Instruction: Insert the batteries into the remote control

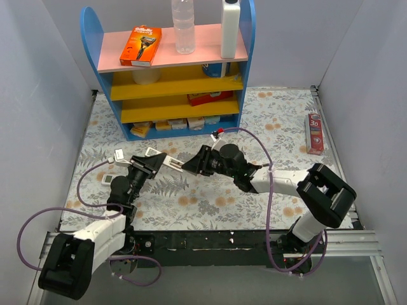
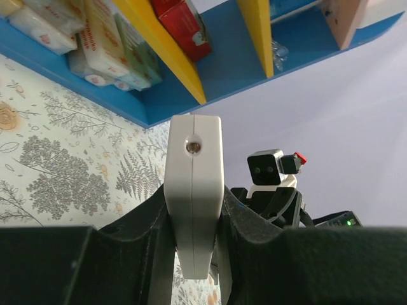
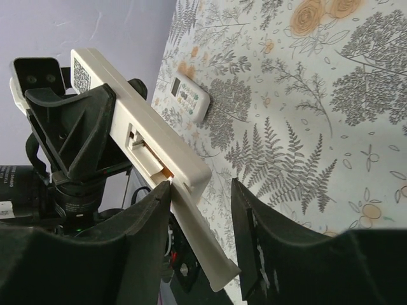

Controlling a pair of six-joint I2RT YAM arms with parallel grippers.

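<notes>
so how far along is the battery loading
Done: the slim white plastic remote control is clamped in the left end effector. In hand: its rear compartment is open, with the flat white cover plate between the fingers of the right end effector. To do: closing the cover; whether batteries sit inside is unclear.

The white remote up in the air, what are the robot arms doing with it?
The left gripper is clamped on the remote and holds it up above the table. The remote's battery slot is open. The right gripper is open, with the remote's battery cover between its fingers. No batteries show in any view.
</notes>
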